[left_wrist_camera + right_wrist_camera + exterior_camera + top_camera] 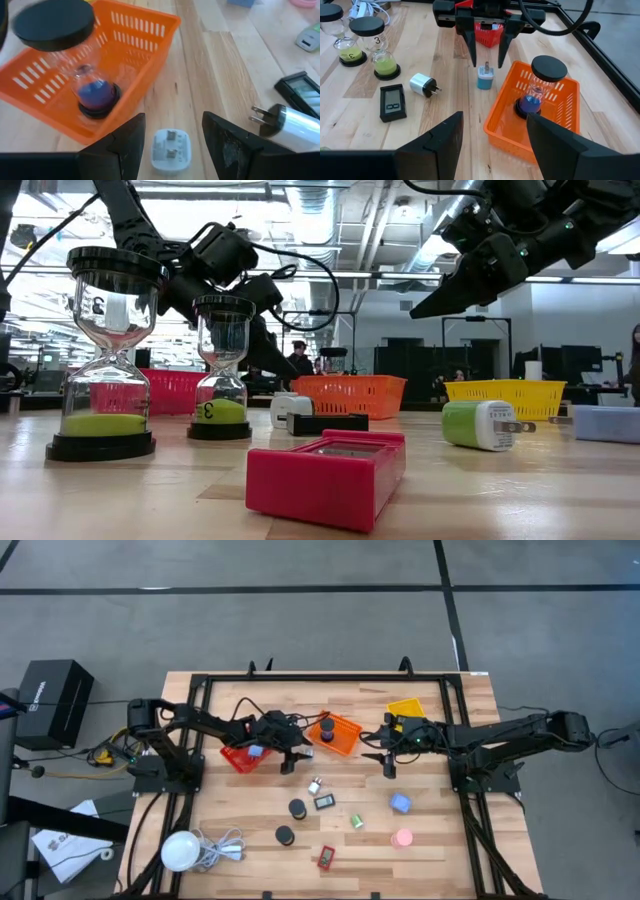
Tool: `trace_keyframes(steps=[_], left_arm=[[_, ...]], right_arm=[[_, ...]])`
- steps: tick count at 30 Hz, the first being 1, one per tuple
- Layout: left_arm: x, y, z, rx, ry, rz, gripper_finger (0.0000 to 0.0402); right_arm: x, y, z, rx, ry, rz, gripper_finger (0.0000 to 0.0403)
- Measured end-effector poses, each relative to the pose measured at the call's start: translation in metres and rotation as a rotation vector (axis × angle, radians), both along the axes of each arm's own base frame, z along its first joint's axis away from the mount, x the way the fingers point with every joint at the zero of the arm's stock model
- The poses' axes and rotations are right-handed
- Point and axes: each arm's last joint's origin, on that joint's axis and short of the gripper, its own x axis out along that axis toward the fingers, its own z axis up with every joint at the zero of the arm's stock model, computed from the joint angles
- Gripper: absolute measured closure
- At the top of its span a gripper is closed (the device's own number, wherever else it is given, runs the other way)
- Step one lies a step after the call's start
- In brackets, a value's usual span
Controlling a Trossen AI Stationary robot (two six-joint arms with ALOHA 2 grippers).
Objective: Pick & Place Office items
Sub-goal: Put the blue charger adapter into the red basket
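Note:
A small blue-and-white plug adapter [170, 150] stands on the wood table beside the orange basket [150, 30], its prongs up [485, 65]. My left gripper [174, 125] is open just above it, one finger on either side, touching nothing [487, 62]. Inside the orange basket [555, 120] stands an hourglass with blue sand [535, 97]. My right gripper [495, 130] hangs open over the table [388, 762], on the orange basket's right, holding nothing. A white plug [287, 122] and a black timer [302, 90] lie close by.
A red basket [245, 753] sits behind my left gripper and a yellow one [408, 708] at the far right. Two green-sand hourglasses [100, 350], a green plug [478, 424], a red timer [325, 475], blue [400, 803] and pink [402, 838] pieces dot the near half. A white globe [180, 850] lies near left.

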Motion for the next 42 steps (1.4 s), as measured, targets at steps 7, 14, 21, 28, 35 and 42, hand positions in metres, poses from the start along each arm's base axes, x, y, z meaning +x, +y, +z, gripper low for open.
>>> trace_keyframes(steps=[7, 14, 21, 28, 35, 42], left_arm=[[0.001, 0.001, -0.012, 0.009, 0.041, 0.021, 0.0211], [0.001, 0.002, -0.025, 0.018, 0.093, 0.041, 0.0211], [0.001, 0.002, -0.037, 0.015, 0.128, 0.045, 0.0224], [0.001, 0.002, -0.032, 0.02, 0.117, 0.056, 0.0262], [0.0, 0.002, -0.005, 0.037, 0.025, 0.058, 0.0266], [-0.027, -0.004, 0.043, 0.033, 0.053, 0.108, 0.0267]], right_arm=[[0.0, 0.0, 0.0, 0.0, 0.0, 0.0, 0.0195], [0.0, 0.0, 0.0, 0.0, 0.0, 0.0, 0.0195], [0.0, 0.0, 0.0, 0.0, 0.0, 0.001, 0.0193], [0.0, 0.0, 0.0, 0.0, 0.0, 0.001, 0.0193], [0.0, 0.0, 0.0, 0.0, 0.003, 0.001, 0.0194], [0.0, 0.0, -0.001, 0.009, 0.008, -0.003, 0.0194]])
